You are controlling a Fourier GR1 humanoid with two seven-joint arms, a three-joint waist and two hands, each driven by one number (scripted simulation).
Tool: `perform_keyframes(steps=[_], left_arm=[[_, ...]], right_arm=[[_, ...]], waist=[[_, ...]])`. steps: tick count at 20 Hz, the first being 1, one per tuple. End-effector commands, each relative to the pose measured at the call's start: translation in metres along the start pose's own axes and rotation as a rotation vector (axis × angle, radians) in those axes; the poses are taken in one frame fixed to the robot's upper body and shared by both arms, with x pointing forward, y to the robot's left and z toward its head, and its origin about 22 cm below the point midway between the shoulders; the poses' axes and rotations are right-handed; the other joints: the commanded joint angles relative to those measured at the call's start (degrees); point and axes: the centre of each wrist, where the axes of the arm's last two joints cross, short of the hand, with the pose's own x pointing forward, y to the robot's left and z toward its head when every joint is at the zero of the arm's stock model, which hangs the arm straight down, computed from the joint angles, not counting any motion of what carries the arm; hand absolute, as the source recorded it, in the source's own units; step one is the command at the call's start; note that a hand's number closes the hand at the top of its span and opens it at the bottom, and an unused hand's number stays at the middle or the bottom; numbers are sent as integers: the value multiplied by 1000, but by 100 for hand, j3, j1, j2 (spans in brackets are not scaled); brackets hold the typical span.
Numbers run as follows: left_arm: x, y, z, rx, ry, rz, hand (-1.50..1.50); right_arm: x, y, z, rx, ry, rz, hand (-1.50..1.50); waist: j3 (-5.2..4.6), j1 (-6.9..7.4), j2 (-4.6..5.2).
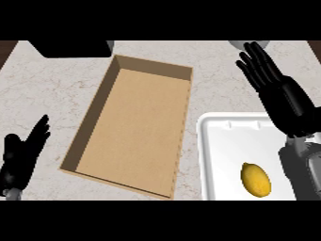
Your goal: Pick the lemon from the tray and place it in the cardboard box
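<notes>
Box (128, 132): cardboard, open-topped, set on the worktop (44, 94) at the centre of the view, long side running away from the robot.

Tray (222, 141): white, just right of the box, level with the box's near half.

Lemon (256, 179): lies in the tray, right of the box's near corner, apart from both hands.

Right hand (288, 106): right of the box, over the tray's far edge. Its fingers (260, 61) are straight, slightly apart, holding nothing.

Left hand (17, 162): left of the box's near end, apart from it, over the worktop. Its fingers are straight, close together, holding nothing.

Black block (71, 48): beyond the box's far left corner.
</notes>
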Motion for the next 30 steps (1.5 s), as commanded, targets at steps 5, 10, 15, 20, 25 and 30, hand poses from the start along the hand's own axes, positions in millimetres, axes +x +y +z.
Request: perform_keyframes(steps=[5,10,15,20,25,30], left_arm=[[29,54,-18,255,-191,-207,0],[11,42,-15,226,-167,-201,0],[20,53,-26,221,-186,-191,0],[29,45,-26,196,-213,-211,0],[12,44,-31,210,-206,-210,0],[12,50,-33,184,-205,-201,0]], right_arm=[[-40,-41,79,151,127,-95,-150],[-12,-62,86,416,154,555,-150],[-84,-99,170,266,-9,156,-150],[-80,-146,161,339,-95,380,-150],[-56,-150,148,555,31,709,-150],[-39,-149,116,684,133,833,-150]], waist=[[-42,-136,-41],[-26,-181,-16],[-29,-108,4],[-30,87,-6],[-52,75,-9],[-60,100,-12]])
